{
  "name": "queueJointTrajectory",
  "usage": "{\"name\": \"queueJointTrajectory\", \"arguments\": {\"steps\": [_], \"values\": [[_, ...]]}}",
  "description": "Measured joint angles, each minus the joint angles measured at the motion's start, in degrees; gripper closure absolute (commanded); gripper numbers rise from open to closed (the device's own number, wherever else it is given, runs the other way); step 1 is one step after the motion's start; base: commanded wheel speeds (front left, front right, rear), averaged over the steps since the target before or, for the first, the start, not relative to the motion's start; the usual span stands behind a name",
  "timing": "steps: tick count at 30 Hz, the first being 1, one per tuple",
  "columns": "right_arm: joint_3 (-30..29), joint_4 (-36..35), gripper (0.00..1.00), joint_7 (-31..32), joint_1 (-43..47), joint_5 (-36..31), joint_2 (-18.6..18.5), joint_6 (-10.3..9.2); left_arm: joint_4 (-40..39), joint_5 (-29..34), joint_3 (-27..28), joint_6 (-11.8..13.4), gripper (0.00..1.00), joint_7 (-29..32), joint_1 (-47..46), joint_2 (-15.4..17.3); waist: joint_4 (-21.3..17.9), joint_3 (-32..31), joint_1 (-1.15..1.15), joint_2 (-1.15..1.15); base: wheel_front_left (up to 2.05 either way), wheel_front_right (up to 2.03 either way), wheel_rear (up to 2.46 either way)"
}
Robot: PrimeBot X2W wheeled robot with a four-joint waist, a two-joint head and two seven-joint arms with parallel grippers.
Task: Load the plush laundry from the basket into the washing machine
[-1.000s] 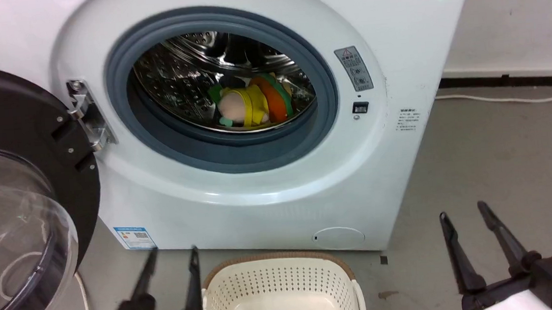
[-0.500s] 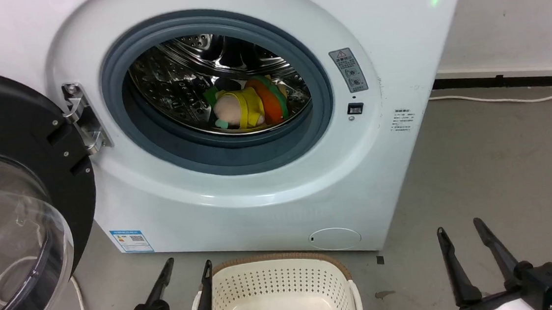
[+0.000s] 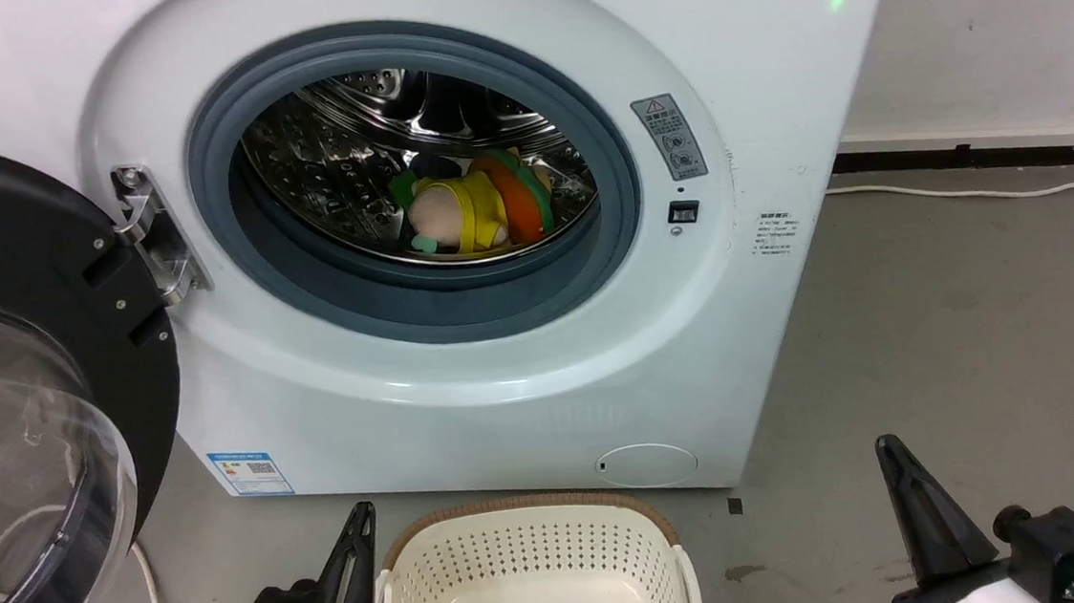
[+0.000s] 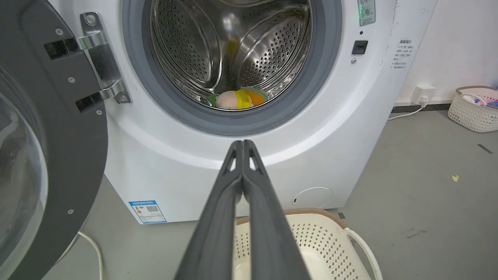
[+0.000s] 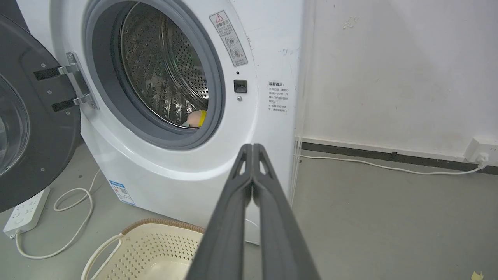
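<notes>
I see both soft toys in the shiny steel drum (image 3: pixel 335 164) of the large white front-loading washing machine (image 3: pixel 469 412): the yellow plush with peach-pink round part (image 3: pixel 453 214) touches the orange bun-shaped sandwich plush (image 3: pixel 518 209) on its right. The cream-white perforated plastic basket (image 3: pixel 528 556) sits near, between my left gripper (image 3: pixel 361 521) and right gripper (image 3: pixel 889 454); both have fingers pressed together, clamping nothing.
</notes>
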Motion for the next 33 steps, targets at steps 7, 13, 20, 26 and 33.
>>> {"name": "queueJointTrajectory", "arguments": {"steps": [7,13,20,26,33], "values": [[0.0,-0.1,1.0,0.8,-0.1,-0.1,0.0,0.0,-0.6,0.7,0.8,0.0,1.0,0.9,0.0,-0.3,-0.3,0.0,0.0,0.0,0.0,0.0,0.0],[0.0,-0.2,1.0,1.4,-0.1,-0.2,0.0,0.0,-1.0,1.2,1.3,-0.1,1.0,1.5,0.0,-0.9,-0.6,-0.1,0.0,0.0,0.0,0.0,0.0],[0.0,-0.3,1.0,2.4,-0.2,-0.6,0.0,0.0,-1.5,1.6,1.9,-0.1,1.0,2.3,0.0,-1.3,-1.0,-0.1,0.0,0.0,0.0,0.0,0.0],[-0.1,-0.5,1.0,3.0,-0.3,-0.6,0.0,0.0,-1.9,1.9,2.6,-0.4,1.0,3.0,0.0,-1.5,-1.2,-0.2,0.0,0.0,0.0,0.0,0.0],[-0.1,-0.7,1.0,4.0,-0.4,-1.1,0.0,0.0,-2.5,2.5,3.4,-0.5,1.0,4.0,0.0,-1.9,-1.7,-0.2,0.0,0.0,0.0,0.0,0.0]]}}
